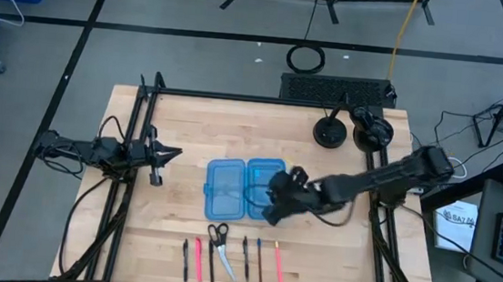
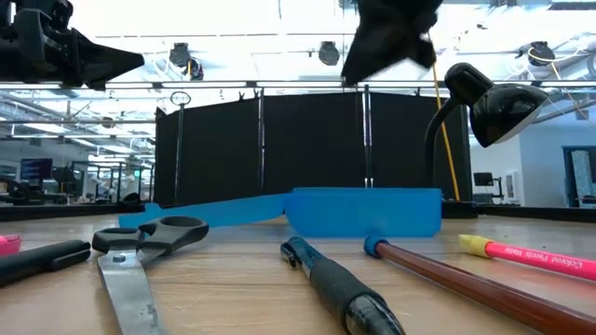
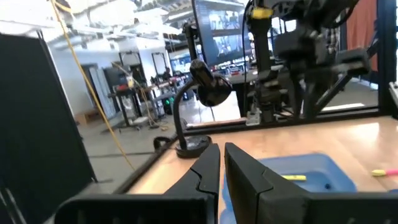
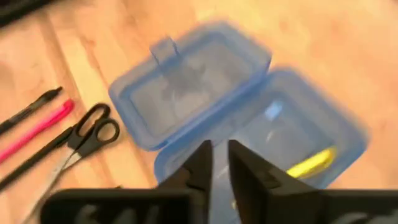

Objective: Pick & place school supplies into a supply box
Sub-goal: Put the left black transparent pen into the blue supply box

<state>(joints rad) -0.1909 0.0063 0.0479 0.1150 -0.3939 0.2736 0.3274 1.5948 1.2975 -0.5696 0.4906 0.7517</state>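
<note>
Light wooden table (image 1: 180, 126) in a large workshop, black frame rails along its sides, grey floor around, a black desk lamp (image 1: 330, 131) at the far right corner, a dark screen panel (image 2: 307, 149) behind in the low view. Near the table's middle, the translucent blue supply box (image 1: 243, 191), lying open with both halves flat and side by side; in the right wrist view, a yellow pen (image 4: 311, 164) inside the half nearer that camera, the other half (image 4: 186, 81) holding nothing visible. Along the front edge, in a row just in front of the box: a dark pen (image 1: 184, 261), a pink pen (image 1: 197, 258), the black-handled scissors (image 1: 218, 244) with silver blades pointing to the front edge, another dark pen (image 1: 245, 257), a brownish pencil (image 1: 260, 265) and a pink-red pencil (image 1: 278, 269), all lying loose. Right gripper (image 1: 275, 207) stretched across from the right side, hovering over the right half of the box, fingers (image 4: 200, 167) close together with only a narrow gap and nothing pinched. Left gripper (image 1: 170, 152) parked at the left edge of the table, off the surface and well apart from the box, its fingers (image 3: 208, 165) likewise nearly pressed together, empty.
</note>
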